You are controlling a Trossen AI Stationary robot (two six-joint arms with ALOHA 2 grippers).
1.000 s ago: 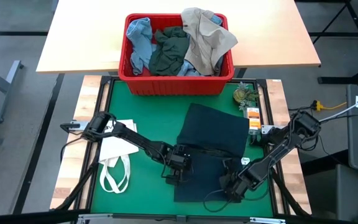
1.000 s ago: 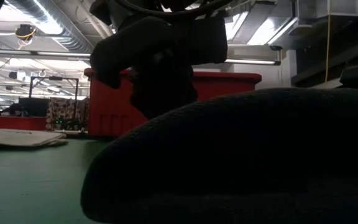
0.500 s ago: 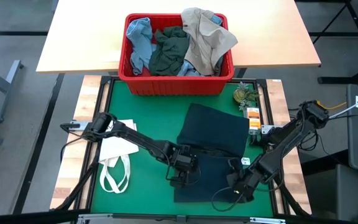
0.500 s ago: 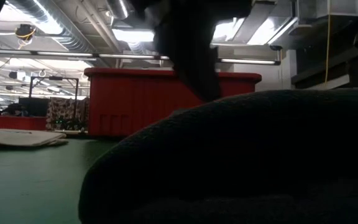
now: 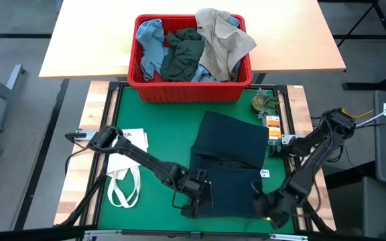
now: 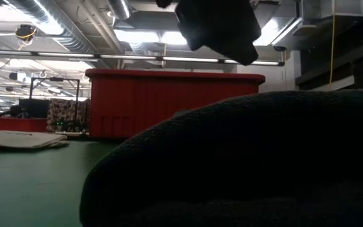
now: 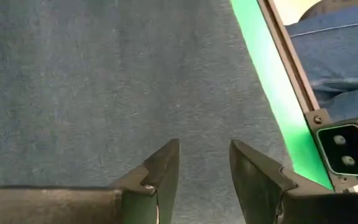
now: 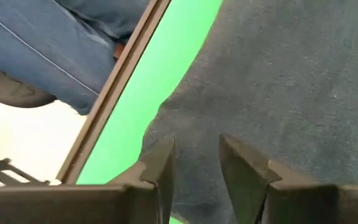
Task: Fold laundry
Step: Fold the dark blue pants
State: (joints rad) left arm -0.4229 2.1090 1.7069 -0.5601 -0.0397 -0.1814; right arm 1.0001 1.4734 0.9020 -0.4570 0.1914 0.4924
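the dark navy jeans (image 5: 230, 157) are lying spread on the green mat (image 5: 159, 134), partly folded, their near end reaching toward the table's front edge. the left gripper (image 5: 194, 201) is sitting at the near left corner of the jeans; in the left wrist view its gripper (image 7: 204, 171) is hovering over the denim with the two fingers standing a narrow gap apart and nothing caught between them. the right gripper (image 5: 268, 209) is sitting at the near right corner — its own view is showing the gripper (image 8: 197, 165) over the edge of the cloth where it is meeting the mat, fingers likewise narrowly parted and holding nothing.

the rest of the laundry is sitting in the red bin (image 5: 143, 87) at the far side: a light blue piece (image 5: 149, 43), a dark green-grey piece (image 5: 183, 53) and a beige piece (image 5: 223, 40) draping over the rim. a white tote bag (image 5: 126, 167) is lying on the mat to the left of the jeans, apart from them. in the low view the jeans (image 6: 244, 164) are filling the foreground as a dark mound, with the red bin (image 6: 144, 104) behind.
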